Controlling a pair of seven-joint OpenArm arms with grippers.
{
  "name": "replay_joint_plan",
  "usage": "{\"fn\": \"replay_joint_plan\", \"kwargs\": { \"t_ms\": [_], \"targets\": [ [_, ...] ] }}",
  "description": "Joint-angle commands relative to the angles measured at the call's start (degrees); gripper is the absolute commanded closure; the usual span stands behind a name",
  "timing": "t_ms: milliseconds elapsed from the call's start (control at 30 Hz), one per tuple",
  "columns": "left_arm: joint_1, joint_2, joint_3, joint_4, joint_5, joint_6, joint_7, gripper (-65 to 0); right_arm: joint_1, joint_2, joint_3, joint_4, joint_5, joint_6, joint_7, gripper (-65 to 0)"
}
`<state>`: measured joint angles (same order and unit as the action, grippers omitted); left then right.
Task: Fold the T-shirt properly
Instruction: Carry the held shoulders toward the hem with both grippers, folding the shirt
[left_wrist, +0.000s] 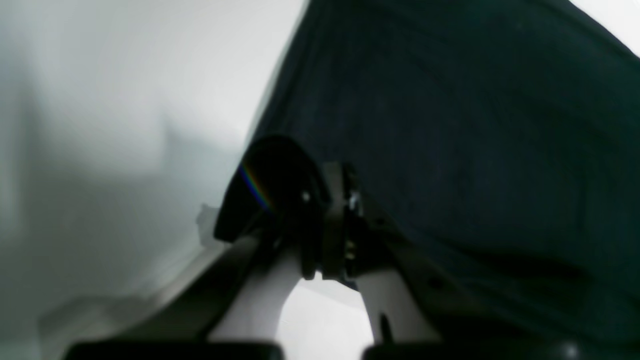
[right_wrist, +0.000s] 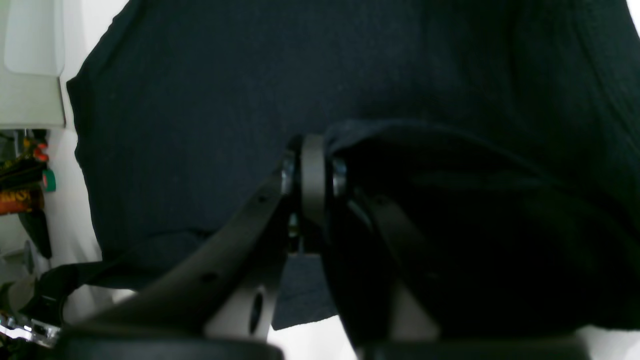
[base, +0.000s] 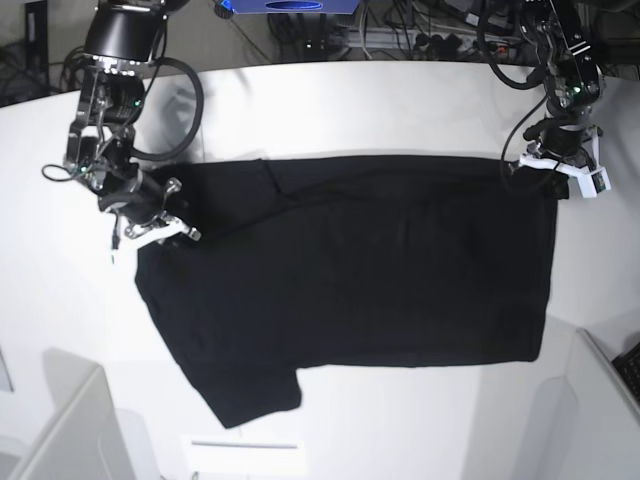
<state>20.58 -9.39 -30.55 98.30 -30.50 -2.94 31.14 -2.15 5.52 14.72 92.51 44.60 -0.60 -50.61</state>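
The black T-shirt (base: 370, 270) lies spread on the white table (base: 330, 110), plain side up; no print shows. One sleeve points to the near left and part of the far left is folded over. My right gripper (base: 158, 233) is shut on the shirt's left edge; the right wrist view shows its fingers (right_wrist: 312, 185) pinched together with black cloth (right_wrist: 200, 100) over them. My left gripper (base: 550, 180) is shut on the shirt's far right corner; the left wrist view shows the closed fingers (left_wrist: 335, 220) with cloth (left_wrist: 475, 125) hanging beside them.
Cables (base: 420, 30) and a blue object (base: 290, 8) lie behind the table's far edge. Pale panels stand at the near left (base: 60, 430) and near right (base: 600, 400). Coloured clutter (right_wrist: 20, 185) shows off the table in the right wrist view.
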Motion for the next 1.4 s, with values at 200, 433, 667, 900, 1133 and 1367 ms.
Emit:
{"fn": "replay_joint_plan", "kwargs": {
  "t_ms": [200, 433, 667, 900, 1133, 1367],
  "targets": [
    [-1.37, -0.77, -0.44, 1.26, -0.49, 1.05, -1.2, 0.0, 2.81, 1.21, -0.08, -1.04, 0.81, 0.38, 0.9, 0.0],
    [-2.51, -0.77, -0.44, 0.73, -0.49, 1.14, -1.2, 0.0, 3.96, 2.26, -0.08, -2.0, 0.81, 0.38, 0.81, 0.0],
    [-3.48, -0.77, -0.44, 0.73, -0.49, 1.23, -1.2, 0.0, 5.45, 2.35, -0.08, -4.82, 0.81, 0.38, 0.81, 0.0],
    [-3.83, -0.94, -0.44, -0.85, -0.4, 1.23, -1.11, 0.0, 6.5, 2.35, -2.46, -5.43, 0.81, 0.38, 0.98, 0.0],
    [-5.06, -1.65, -0.44, -3.14, -0.4, 1.23, -1.11, 0.0, 7.47, 2.26, -5.09, -5.52, 0.81, 0.29, 1.25, 0.0],
    [-5.94, -2.52, -0.44, -4.37, -0.4, 1.23, -1.11, 0.0, 7.65, 2.26, -5.09, -7.01, -1.92, 0.29, 1.34, 0.0]
  ]
}}
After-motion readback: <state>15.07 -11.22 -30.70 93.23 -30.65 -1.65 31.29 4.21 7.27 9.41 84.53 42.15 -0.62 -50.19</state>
